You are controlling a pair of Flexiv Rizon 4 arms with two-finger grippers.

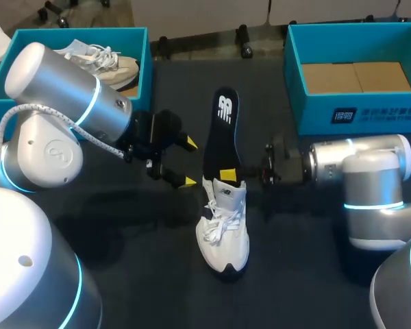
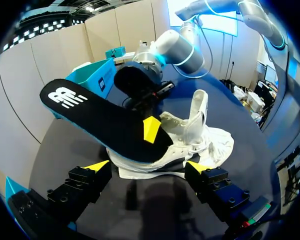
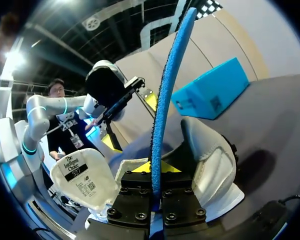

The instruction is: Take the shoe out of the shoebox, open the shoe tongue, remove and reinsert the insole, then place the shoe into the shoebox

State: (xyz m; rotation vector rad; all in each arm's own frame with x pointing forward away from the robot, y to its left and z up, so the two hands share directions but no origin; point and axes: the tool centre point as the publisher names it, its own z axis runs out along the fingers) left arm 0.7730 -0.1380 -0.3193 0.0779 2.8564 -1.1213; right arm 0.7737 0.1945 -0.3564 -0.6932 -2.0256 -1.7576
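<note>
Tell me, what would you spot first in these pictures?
First comes the long black insole, poking out of the white shoe in the middle of the table, pinched by the right gripper. The left gripper hangs open just beside it, yellow tips apart. At the far corners sit two teal shoeboxes, the left box holding another shoe, the right box without one.

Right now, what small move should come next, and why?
Probably bring the open left hand in to steady the shoe: the right hand pinches the insole, which stands mostly out of the unheld shoe.
</note>
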